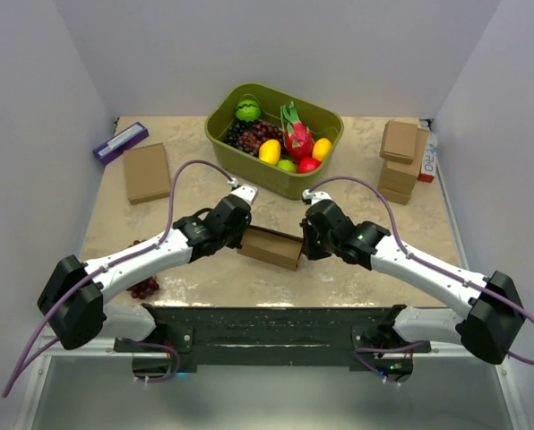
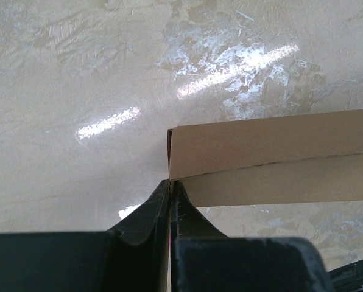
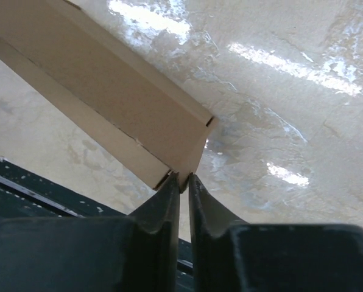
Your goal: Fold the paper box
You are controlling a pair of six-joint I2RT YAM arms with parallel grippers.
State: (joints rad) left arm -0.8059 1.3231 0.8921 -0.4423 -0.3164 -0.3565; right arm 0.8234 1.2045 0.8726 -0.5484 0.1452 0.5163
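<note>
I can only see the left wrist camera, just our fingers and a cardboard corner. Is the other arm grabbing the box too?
Observer: Yes. The right gripper pinches the box at its opposite corner.
Operator: What's behind it?
Observer: A green basket full of fruit.
Operator: Any more boxes?
Observer: A flat box at the far left, and a stack of boxes at the far right.

The letters "PRO" are seen printed sideways on a white-and-red box (image 1: 427, 156) at the far right, behind stacked brown boxes (image 1: 399, 163). Nothing else can be read.
</note>
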